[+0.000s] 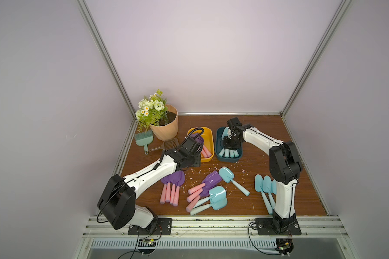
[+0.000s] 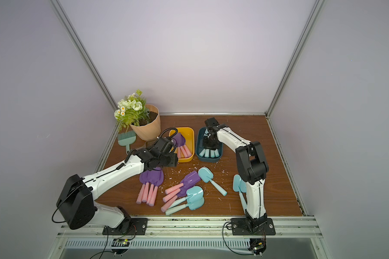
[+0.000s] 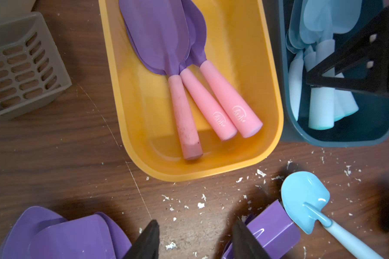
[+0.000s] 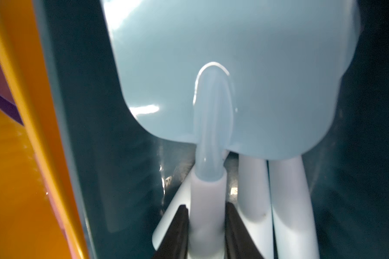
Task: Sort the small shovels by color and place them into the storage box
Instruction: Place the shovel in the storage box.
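Well, the right gripper (image 4: 206, 205), half-hidden from above inside the teal box (image 1: 229, 159), flanks a blue shovel (image 4: 234, 78); clamped or loose, I cannot tell. Left gripper (image 3: 195, 223) gapes empty.

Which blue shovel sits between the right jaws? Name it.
The topmost blue shovel in the teal box: its handle lies between the jaws of the right gripper. The others lie beneath it or loose on the table.

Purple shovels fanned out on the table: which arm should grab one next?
Left. The left hand hangs open and empty right by the purple shovels; the right hand is down in the blue box, straddling the handle of a blue shovel.
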Robot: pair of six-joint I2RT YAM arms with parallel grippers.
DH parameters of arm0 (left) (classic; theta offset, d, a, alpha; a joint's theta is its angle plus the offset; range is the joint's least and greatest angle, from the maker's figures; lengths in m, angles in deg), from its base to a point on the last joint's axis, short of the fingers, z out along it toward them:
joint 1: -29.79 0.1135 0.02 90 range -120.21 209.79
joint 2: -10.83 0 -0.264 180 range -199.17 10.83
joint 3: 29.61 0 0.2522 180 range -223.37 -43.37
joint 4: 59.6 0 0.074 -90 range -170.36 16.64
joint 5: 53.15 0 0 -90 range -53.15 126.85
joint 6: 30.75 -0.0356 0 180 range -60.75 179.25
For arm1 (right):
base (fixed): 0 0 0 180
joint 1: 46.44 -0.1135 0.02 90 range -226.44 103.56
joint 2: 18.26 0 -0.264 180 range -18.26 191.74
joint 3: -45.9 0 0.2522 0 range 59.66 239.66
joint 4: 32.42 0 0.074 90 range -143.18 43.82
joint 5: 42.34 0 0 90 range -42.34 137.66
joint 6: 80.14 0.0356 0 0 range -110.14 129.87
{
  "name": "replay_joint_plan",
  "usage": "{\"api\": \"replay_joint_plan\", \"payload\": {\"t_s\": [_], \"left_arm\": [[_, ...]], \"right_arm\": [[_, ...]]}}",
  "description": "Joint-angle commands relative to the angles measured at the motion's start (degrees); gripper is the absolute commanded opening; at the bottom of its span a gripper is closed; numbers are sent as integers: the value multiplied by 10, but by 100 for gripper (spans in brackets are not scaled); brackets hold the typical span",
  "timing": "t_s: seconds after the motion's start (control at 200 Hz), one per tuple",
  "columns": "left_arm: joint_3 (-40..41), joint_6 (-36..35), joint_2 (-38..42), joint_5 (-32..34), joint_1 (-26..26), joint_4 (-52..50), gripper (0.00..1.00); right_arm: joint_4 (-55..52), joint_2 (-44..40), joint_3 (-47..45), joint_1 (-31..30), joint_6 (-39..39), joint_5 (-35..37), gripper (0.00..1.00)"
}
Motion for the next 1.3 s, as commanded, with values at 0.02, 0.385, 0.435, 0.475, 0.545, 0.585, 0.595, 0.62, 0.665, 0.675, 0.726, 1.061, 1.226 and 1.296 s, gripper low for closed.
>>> {"api": "replay_joint_plan", "payload": {"t_s": [0.02,0.385,0.435,0.475,0.545,0.585,0.595,0.62,0.665,0.675,0.726,1.061,1.226,1.296], "left_arm": [[7,-30,11,-24,6,-28,56],[44,-82,16,-131,3,-42,59],[48,-92,14,-149,1,-47,59],[50,-100,13,-161,-3,-56,59],[51,-113,10,-170,-14,-70,59],[53,-119,7,-174,-20,-77,59],[54,-121,6,-176,-22,-77,59],[55,-123,3,-180,-27,-80,59],[58,-126,-3,-188,-35,-82,59],[59,-126,-4,-190,-37,-82,59],[62,-126,-12,-196,-45,-83,59],[85,-121,-49,-204,-54,-82,55],[93,-120,-59,-198,-56,-82,52],[94,-119,-61,-189,-55,-82,48]], "right_arm": [[-6,-17,13,0,-3,16,41],[-7,-127,-31,0,-1,100,44],[-7,-138,-40,0,0,96,44],[-7,-147,-49,0,2,92,44],[-1,-160,-64,0,6,87,44],[-1,-165,-71,0,7,85,44],[-1,-165,-73,0,7,84,44],[0,-167,-76,0,8,82,44],[0,-171,-81,0,9,81,44],[0,-171,-82,0,10,81,44],[1,-174,-87,0,10,81,44],[3,-188,-104,1,14,82,44],[10,-197,-121,1,20,81,44],[16,-202,-131,0,22,81,44]]}}
